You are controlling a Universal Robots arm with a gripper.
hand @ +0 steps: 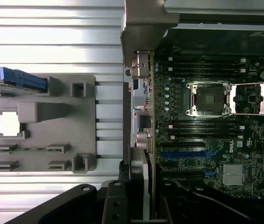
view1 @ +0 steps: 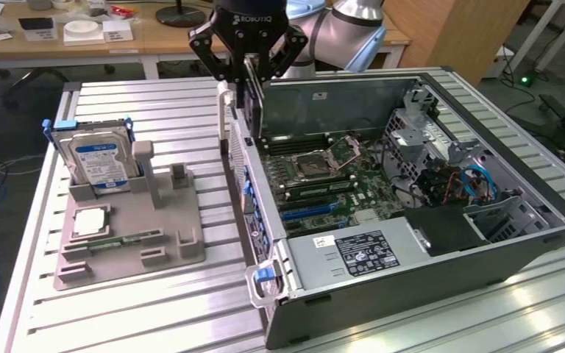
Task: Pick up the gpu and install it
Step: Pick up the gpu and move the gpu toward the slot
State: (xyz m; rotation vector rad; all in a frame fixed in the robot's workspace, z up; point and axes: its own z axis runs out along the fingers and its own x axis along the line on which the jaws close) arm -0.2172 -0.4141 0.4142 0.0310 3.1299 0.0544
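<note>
The gpu [view1: 254, 99] hangs on edge from my gripper [view1: 249, 72], a thin dark card with a pale metal bracket along one side. My gripper is shut on the card's upper edge. It hovers over the open computer case [view1: 518, 243], just inside the wall at the exterior view's left. In the wrist view the gpu [hand: 146, 121] appears edge-on, running along the motherboard's edge between my gripper [hand: 146, 207] and the case wall. The blue expansion slots [view1: 307, 209] [hand: 190, 153] lie on the motherboard below and beside the card, apart from it.
A grey fixture [view1: 170, 250] on the slatted table holds an upright hard drive [view1: 98, 158], a processor chip [view1: 88, 220] and a green memory stick [view1: 118, 240]. Inside the case are the open CPU socket [view1: 314, 159], a power supply [view1: 356, 251] and cables [view1: 464, 184].
</note>
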